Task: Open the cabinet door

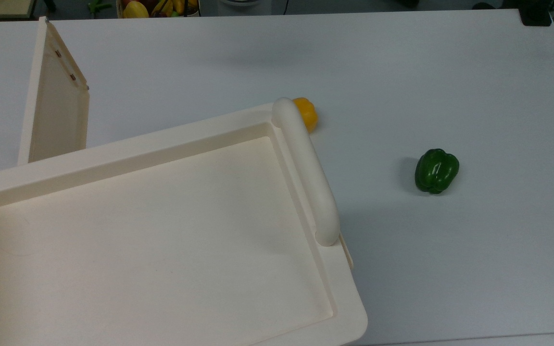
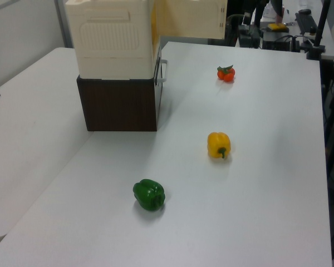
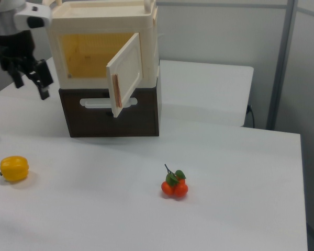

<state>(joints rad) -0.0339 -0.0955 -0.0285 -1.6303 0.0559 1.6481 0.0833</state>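
Cabinet (image 3: 107,68): cream upper box on a dark brown base, standing on the white table (image 1: 402,72). In the right view its front opening shows a yellowish interior.

Cabinet door (image 3: 126,73): swung well out from the opening, hinged on the right view's right side, free edge pointing toward the camera. In the top view the door (image 1: 56,110) stands edge-up beyond the recessed cabinet top (image 1: 152,240), long axis running away from the cabinet front, dark fittings near its far edge. In the left view it (image 2: 189,19) projects past the cabinet toward the back of the table.

Gripper (image 3: 30,78): in the right view it hangs at the right view's left of the cabinet, apart from the door, with the whole open front between them. Fingers spread, holding nothing.

Judgement: the door looks open enough that the task is essentially done; any further swing would mean reaching back across the front to the free edge.

Table otherwise: green bell pepper (image 1: 436,170), yellow bell pepper (image 2: 219,144) and small tomato cluster (image 3: 174,185) lie well apart, none in the door's arc.

Room: grey partition walls and a second white table behind; equipment beyond the far table edge in the left view.
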